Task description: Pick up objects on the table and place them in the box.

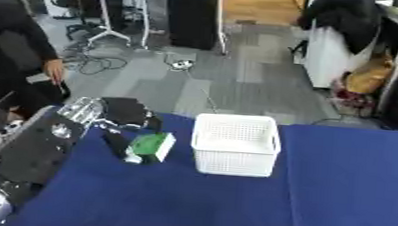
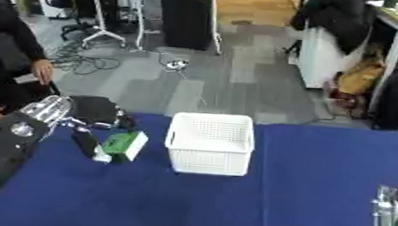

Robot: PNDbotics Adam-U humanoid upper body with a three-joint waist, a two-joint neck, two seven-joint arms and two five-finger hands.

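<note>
Green box [image 1: 154,146] is held above the blue desk [image 1: 337,195], just left of the white basket [image 1: 235,143]. My left hand [image 1: 123,117] is curled round it. I'd lift it clear above the rim before crossing right. Right arm barely seen.

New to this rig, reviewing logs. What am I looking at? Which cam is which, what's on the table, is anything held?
Both pictures come from one stereo camera in a humanoid robot's head, looking down at a blue table: left eye and right eye, same moment. The black and silver arm entering from the left is the robot's own, and its left hand is at a green object; its fingers hold it above the table. Right beside it stands a white basket, the box to fill; nothing shows inside it. Only a silver part of the right arm shows, bottom right of the right eye view.
</note>
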